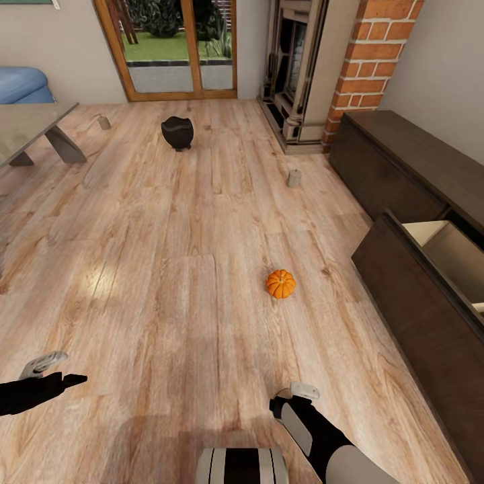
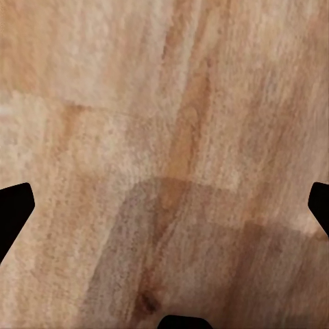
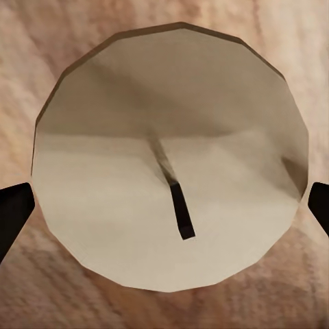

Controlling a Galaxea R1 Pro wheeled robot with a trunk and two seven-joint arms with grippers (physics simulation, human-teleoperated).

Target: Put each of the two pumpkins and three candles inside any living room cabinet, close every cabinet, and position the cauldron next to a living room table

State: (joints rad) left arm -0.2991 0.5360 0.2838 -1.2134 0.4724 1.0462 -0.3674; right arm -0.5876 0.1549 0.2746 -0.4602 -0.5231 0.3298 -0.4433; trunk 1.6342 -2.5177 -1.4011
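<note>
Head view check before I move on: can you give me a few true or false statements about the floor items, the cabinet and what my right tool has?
1. The pumpkin lies on the floor between the robot and the cabinet. True.
2. A cabinet drawer is open. True: its pale inside shows.
3. The cauldron sits on the table. False: it stands on the floor, apart from it.
4. The right tool is empty. False: a candle sits between its fingers.
5. The left tool holds a pumpkin. False: open over bare floor.
</note>
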